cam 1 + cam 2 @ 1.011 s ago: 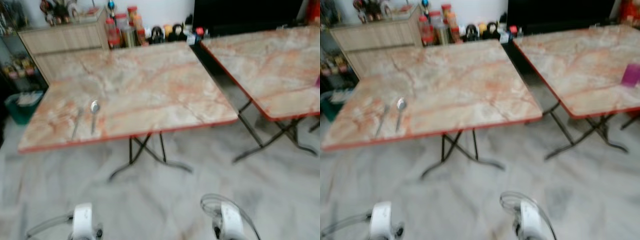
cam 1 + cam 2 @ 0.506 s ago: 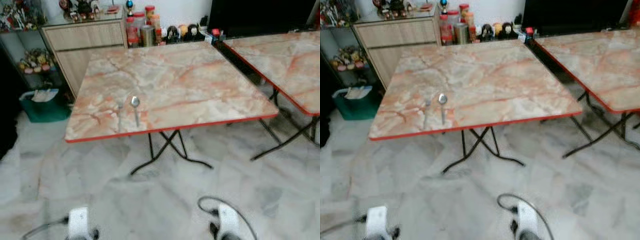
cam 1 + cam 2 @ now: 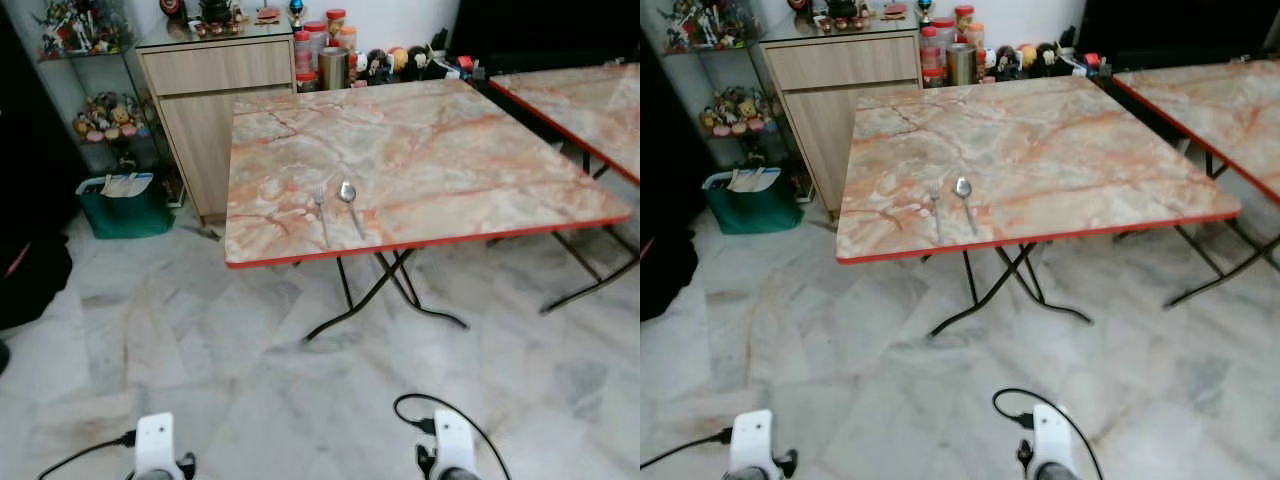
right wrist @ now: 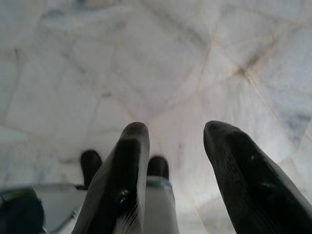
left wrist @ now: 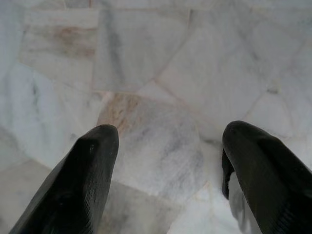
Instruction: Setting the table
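While both arms hang low over the floor, this is how the room stands:

Worktop: a square folding worktop (image 3: pixel 440 140) with a marbled pink-and-cream top, a red edge and crossed black legs stands ahead of the robot on the pale marble floor (image 3: pixel 250 360).

Cutlery: a fork (image 3: pixel 321 205) and a spoon (image 3: pixel 349 201) lie side by side near the worktop's front edge, toward its left corner. The fork is on the left, the spoon just beside it on the right, handles pointing toward the robot. They are close together; whether they touch I cannot tell.

Left hand: the left hand (image 5: pixel 168 146) points down at the floor tiles, its two black fingers (image 5: pixel 78 185) spread well apart with nothing between them.

Right hand: the right hand (image 4: pixel 175 146) also points at the floor, fingers parted and holding nothing. Under it part of the robot's own body shows.

Second worktop: another one (image 3: pixel 590 95) of the same pattern stands to the right, apart from the first by a narrow gap.

Cabinet: a light wooden cabinet (image 3: pixel 205 90) stands behind the first worktop's left corner, with small objects on top.

Jars: a row of jars and tins (image 3: pixel 325 55) lines the wall behind the worktop.

Green bin: a green bin (image 3: pixel 125 205) with papers in it sits on the floor left of the cabinet.

Shelf: a glass shelf (image 3: pixel 95 90) of small figures stands above the bin.
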Motion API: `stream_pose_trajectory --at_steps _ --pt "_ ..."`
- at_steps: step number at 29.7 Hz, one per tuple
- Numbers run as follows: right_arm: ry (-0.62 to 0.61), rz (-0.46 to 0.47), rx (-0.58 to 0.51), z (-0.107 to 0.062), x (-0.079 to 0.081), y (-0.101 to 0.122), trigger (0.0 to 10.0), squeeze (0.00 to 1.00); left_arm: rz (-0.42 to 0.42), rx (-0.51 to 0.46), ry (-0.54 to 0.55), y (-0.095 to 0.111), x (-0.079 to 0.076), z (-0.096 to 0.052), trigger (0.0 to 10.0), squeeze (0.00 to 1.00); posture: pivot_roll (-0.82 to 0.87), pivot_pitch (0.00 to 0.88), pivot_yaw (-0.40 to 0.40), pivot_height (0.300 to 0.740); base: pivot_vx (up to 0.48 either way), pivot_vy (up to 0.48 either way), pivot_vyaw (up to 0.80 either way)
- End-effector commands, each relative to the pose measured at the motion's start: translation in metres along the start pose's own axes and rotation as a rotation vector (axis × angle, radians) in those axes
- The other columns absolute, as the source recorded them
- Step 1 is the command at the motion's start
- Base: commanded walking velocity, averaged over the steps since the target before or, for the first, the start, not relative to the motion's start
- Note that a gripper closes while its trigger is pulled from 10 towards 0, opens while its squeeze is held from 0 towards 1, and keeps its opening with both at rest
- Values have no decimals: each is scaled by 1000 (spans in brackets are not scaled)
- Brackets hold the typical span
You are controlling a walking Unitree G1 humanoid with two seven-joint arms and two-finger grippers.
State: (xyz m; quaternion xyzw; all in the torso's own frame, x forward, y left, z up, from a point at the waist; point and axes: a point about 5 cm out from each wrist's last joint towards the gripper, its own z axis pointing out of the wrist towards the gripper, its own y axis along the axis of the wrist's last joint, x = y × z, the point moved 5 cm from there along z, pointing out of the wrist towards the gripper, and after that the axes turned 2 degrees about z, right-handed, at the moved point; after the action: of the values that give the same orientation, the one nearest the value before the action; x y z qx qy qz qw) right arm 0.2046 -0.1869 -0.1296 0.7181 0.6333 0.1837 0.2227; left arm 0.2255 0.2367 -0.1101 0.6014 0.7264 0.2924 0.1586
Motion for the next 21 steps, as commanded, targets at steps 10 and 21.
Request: stream_pose_trajectory --at_steps 10,21 --pt "16 3 -23 1 7 7 10000 0 10 -1 24 0 6 0 10000 0 -22 0 44 740 0 0 0" --pt "24 -5 -25 1 9 7 10000 0 4 -8 15 2 4 0 10000 0 -21 0 45 740 199 0 0"
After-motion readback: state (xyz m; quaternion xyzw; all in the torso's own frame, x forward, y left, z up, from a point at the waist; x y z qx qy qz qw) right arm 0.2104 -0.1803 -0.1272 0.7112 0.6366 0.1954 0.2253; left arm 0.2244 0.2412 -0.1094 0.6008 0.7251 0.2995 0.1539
